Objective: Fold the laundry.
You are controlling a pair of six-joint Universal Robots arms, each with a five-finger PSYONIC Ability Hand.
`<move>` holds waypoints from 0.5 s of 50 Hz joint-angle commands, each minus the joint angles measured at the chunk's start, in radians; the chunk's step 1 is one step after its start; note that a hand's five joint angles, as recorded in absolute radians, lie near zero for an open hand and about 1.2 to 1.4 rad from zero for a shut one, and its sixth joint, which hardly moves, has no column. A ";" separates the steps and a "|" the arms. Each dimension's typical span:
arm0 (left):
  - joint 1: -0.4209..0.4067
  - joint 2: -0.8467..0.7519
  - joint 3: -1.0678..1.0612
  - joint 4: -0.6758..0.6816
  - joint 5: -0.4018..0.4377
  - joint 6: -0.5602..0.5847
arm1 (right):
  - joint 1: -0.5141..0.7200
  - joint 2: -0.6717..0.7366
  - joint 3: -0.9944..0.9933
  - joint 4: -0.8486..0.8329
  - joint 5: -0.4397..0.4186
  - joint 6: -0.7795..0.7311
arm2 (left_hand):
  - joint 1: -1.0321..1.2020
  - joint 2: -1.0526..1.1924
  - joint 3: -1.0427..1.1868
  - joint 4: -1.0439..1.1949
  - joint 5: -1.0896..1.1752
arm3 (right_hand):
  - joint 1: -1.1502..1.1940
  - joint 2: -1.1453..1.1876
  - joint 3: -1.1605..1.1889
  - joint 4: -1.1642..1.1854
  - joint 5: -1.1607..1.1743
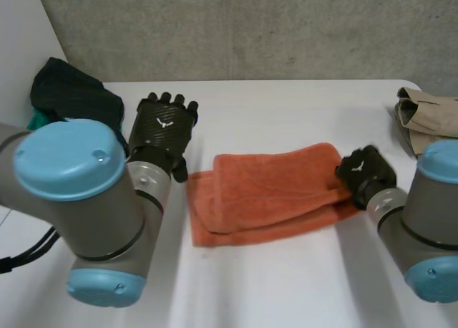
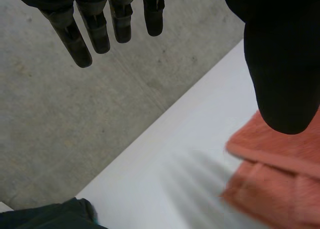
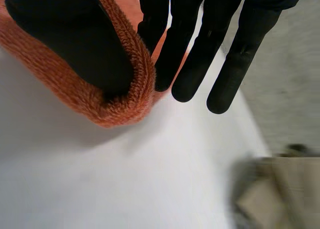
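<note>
**A:** What is taking up the most room?

**B:** The white table [image 1: 286, 106] is carrying everything. The two arms are coming in over its near edge, with the left arm [image 1: 107, 220] reaching in on the left of the towel [image 1: 272, 192] and the right arm [image 1: 422, 220] on its right.

**A:** And the towel itself?

**B:** It is orange and is lying across the middle of the table, doubled over into a long band.

**A:** Is any other laundry lying about?

**B:** A dark cloth [image 1: 71, 92] is sitting bunched well beyond the towel's left end, toward the far edge. A beige cloth [image 1: 426, 117] is lying folded well beyond the towel's right end.

**A:** What is the left hand doing?

**B:** The left hand [image 1: 163, 127] is hovering just beside the towel's left end. Its fingers [image 2: 97, 34] are stretching out straight with the thumb spread wide, and it is gripping nothing. I cannot tell whether the thumb is brushing the towel.

**A:** And the right hand?

**B:** The right hand [image 1: 365, 174] is sitting at the towel's right end. In its wrist view, the towel's thick edge is curling round the thumb [image 3: 65, 44]. The straight fingers [image 3: 175, 49] are pressing in from the other side, so the hand is pinching that edge.
</note>
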 commanded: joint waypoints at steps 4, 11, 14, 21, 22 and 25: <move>0.090 0.127 -0.074 0.006 0.006 0.002 | 0.189 -0.020 -0.107 -0.194 -0.053 -0.297 | 0.004 -0.019 -0.020 -0.013 -0.032 | 0.297 0.216 0.210 0.200 0.234; 0.136 0.148 -0.112 0.007 0.067 -0.001 | 0.431 0.140 -0.096 -0.226 -0.354 -0.318 | 0.004 -0.019 -0.020 -0.013 -0.032 | 0.297 0.216 0.210 0.200 0.234; 0.142 0.148 -0.114 0.007 0.079 -0.004 | 0.453 0.171 -0.088 -0.229 -0.369 -0.326 | 0.004 -0.019 -0.020 -0.013 -0.032 | -0.389 -0.469 -0.475 -0.486 -0.451; 0.133 0.139 -0.091 0.058 0.085 -0.013 | 0.427 0.033 -0.042 -0.229 -0.296 -0.129 | 0.001 -0.022 -0.023 -0.015 -0.035 | -0.925 -1.006 -1.012 -1.022 -0.987; 0.131 0.139 -0.083 0.070 0.087 -0.016 | 0.412 -0.002 -0.035 -0.231 -0.296 -0.083 | 0.001 -0.022 -0.023 -0.015 -0.035 | -0.925 -1.006 -1.012 -1.022 -0.987; 0.108 0.128 -0.051 0.101 0.087 -0.029 | 0.337 -0.137 -0.013 -0.228 -0.279 0.192 | 0.001 -0.022 -0.023 -0.015 -0.035 | -0.925 -1.006 -1.012 -1.022 -0.987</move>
